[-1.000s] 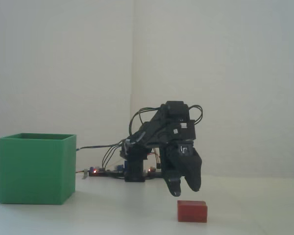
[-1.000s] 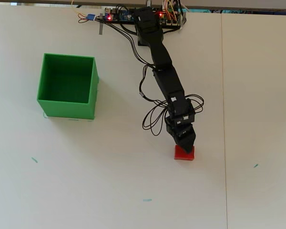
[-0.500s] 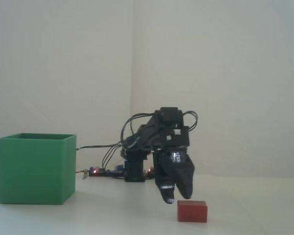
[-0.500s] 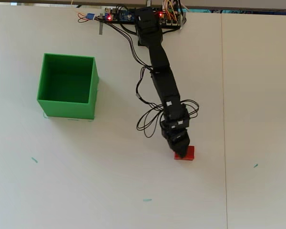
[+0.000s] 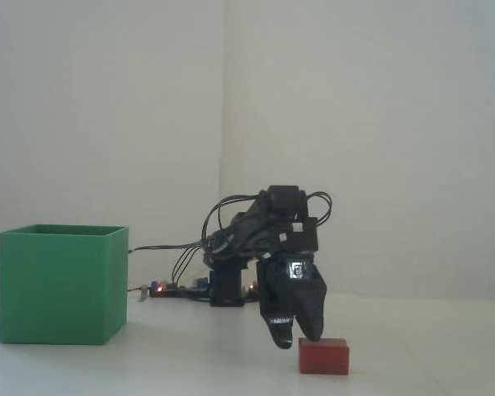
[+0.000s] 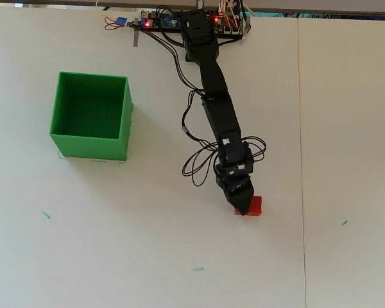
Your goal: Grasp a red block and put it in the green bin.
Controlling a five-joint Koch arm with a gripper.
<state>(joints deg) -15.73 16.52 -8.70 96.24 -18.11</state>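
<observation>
Over the last second the gripper (image 5: 295,340) has been lowered and swung to the left in the fixed view. A second ago it hung higher and roughly above the block (image 5: 323,356). Now its tips sit close to the table (image 5: 148,363), at about the level of the block's top and at its left edge. In the overhead view the gripper (image 6: 243,210) overlaps the block's (image 6: 255,206) left part, where a second ago it covered the block's upper edge.

Gripper state: cannot be told. In the fixed view two finger tips are seen with only a slight gap, one partly behind the other. In the overhead view they merge into one dark point. Whether a finger touches the block cannot be resolved.

The block lies flat on the table, unmoved across all frames, right of centre in the overhead view, not lifted. The bin (image 6: 90,115) stands upright, well apart from it toward the upper left in that view, open side up, and is seen to be empty.

Judgement: the approach is nearly finished but the grasp is not made. The tips appear offset to one side of the block and not astride it, so a sideways correction is probably needed before closing. Otherwise the block may be pushed and not gripped.

Count: one block, one bin, one arm with one gripper.
</observation>
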